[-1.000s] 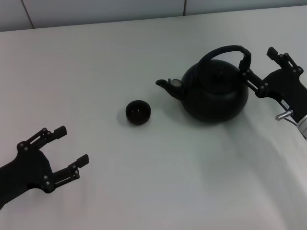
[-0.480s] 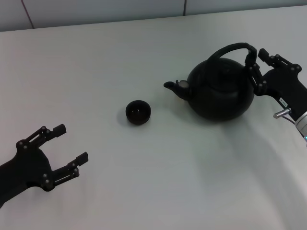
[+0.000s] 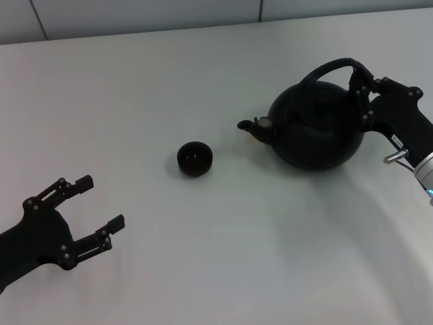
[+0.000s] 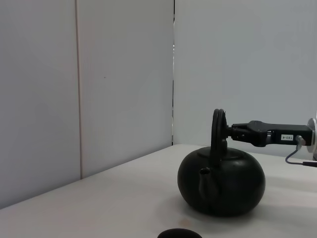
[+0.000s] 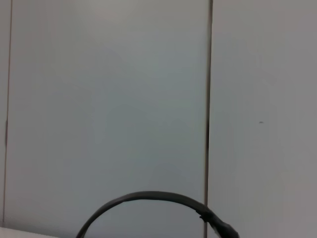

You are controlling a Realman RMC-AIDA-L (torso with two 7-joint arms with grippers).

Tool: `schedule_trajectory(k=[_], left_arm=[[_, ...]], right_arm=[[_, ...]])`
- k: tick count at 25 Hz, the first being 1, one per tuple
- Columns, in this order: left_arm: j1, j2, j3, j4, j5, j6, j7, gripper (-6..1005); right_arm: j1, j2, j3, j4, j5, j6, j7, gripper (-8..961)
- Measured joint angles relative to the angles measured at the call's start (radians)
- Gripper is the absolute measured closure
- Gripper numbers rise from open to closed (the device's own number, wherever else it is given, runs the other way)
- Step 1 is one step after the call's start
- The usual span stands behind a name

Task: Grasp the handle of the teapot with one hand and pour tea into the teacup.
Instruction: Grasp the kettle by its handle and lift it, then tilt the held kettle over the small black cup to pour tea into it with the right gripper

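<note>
The squat matte-black teapot (image 3: 316, 128) rests on the table, its arched handle (image 3: 335, 66) clenched in the right gripper (image 3: 362, 91). Since earlier, the teapot drifted rightward, farther from the small round teacup (image 3: 195, 158). The left gripper (image 3: 95, 211) rests released.

Open table (image 3: 223, 257) lies between the teacup (image 3: 195, 158) and the teapot (image 3: 316, 126), whose spout (image 3: 252, 126) points toward the cup without reaching it. The right gripper (image 3: 360, 88) blocks the pot's far side, clamped on the handle (image 3: 329, 68). The left gripper (image 3: 88, 211) sits near the table's front-left, fingers spread, well apart from the cup, with bare surface between.
</note>
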Motion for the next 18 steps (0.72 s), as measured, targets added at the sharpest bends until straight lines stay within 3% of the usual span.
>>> schedule_trajectory(k=[8,18], left_arm=[[0.002,0.0,0.0,0.0,-0.001,0.0,0.002,149],[-0.003,0.0,0.0,-0.012,-0.003,0.001,0.005,149]], right_arm=[[0.021,-0.001,0.001,-0.003,0.0,-0.02,0.024,870],[0.149,-0.006,-0.008,-0.064,-0.006,-0.01,0.144,871]])
